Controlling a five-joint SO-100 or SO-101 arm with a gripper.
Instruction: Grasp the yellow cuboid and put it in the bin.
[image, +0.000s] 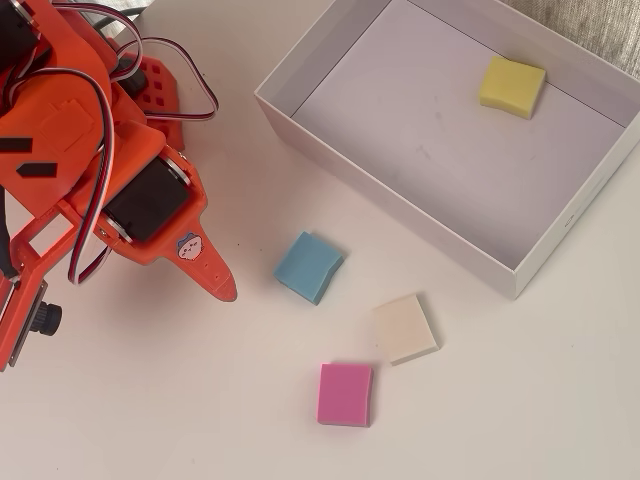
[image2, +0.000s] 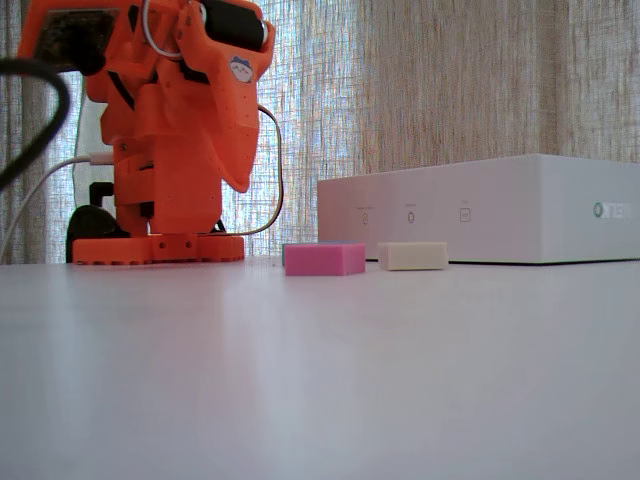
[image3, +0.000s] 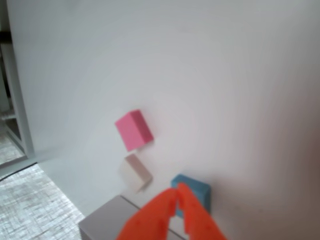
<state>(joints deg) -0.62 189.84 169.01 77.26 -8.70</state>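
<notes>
**Yellow block lies in the box; my gripper is empty**

My orange two-finger gripper (image3: 178, 192) has its tips pressed together with nothing between them, raised above the white table (image: 150, 400). The small flat yellow foam cuboid (image: 512, 86) rests on the lilac-grey floor of the shallow white cardboard bin (image: 400, 190), near its far wall in the overhead view. Outside the bin lie a blue foam block (image: 309, 266), a cream one (image: 405, 328) and a pink one (image: 345, 394).

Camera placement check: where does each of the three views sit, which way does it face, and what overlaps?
Overhead view: above the table, facing down; orange arm at left, yellow cuboid inside the bin.
Fixed view: table height, facing sideways at the bin's outer wall; arm base at left.
Wrist view: on the arm, facing down past the shut gripper.
Shared by all: pink block, cream block.
</notes>
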